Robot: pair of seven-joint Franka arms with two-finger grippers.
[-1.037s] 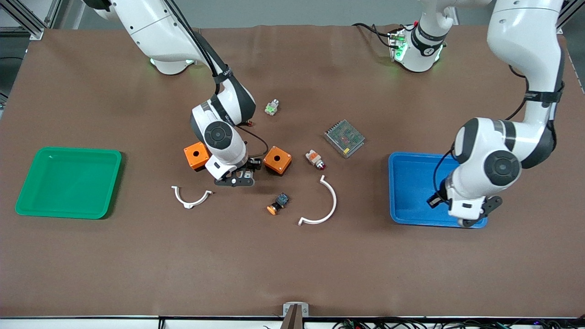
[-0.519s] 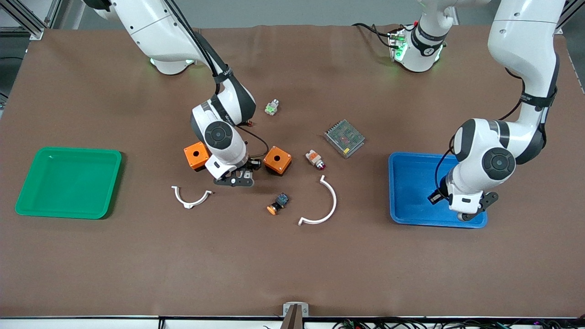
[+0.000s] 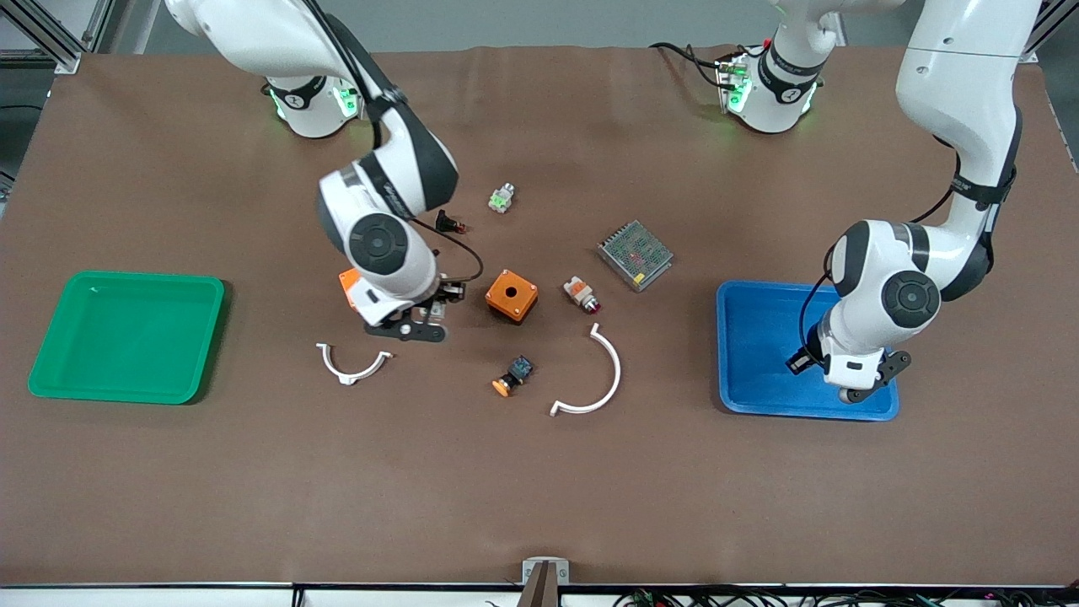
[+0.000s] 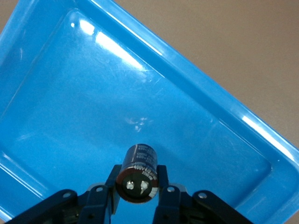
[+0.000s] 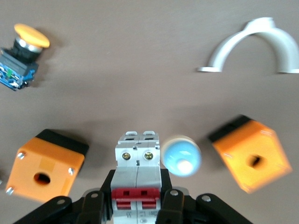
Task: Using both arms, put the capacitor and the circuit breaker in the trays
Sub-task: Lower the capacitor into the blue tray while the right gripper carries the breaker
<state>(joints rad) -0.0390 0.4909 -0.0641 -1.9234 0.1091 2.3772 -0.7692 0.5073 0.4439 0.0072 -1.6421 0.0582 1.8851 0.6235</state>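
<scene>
My right hand (image 5: 138,205) has lifted, clenching the stiff breaker (image 5: 138,175); left hand (image 4: 136,193) grips the slippery capacitor (image 4: 138,173) over the blue tray (image 3: 759,337).

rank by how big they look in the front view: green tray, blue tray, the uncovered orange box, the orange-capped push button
1-2. green tray and blue tray: look about alike; an arm covers part of the blue one, so unranked
3. orange box
4. orange-capped push button

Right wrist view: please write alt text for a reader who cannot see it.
The right gripper holds the circuit breaker above the brown table, between two orange boxes. An orange-capped button and a white curved clip lie nearby.
</scene>
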